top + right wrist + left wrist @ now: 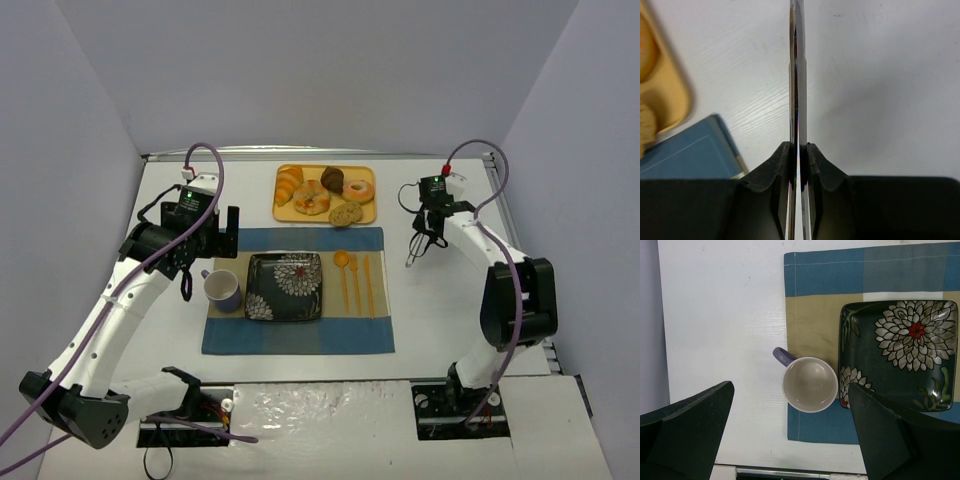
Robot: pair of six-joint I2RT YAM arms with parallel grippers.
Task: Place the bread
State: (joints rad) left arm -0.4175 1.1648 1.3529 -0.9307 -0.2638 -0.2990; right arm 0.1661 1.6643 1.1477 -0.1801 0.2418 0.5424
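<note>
Right tool (799, 148) clamped on metal tongs (796, 75); left tool (791, 390) apart above mug (809, 385).

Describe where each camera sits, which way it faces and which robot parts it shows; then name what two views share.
Top external: above and behind the bases, looking down on the table; left arm and right arm show.
Left wrist: on the left arm, looking straight down at the cup and plate; open left fingers show.
Right wrist: looking along the right fingers, shut on a thin metal tool; tray at left.
Shared: top and left wrist both show cup and plate.
</note>
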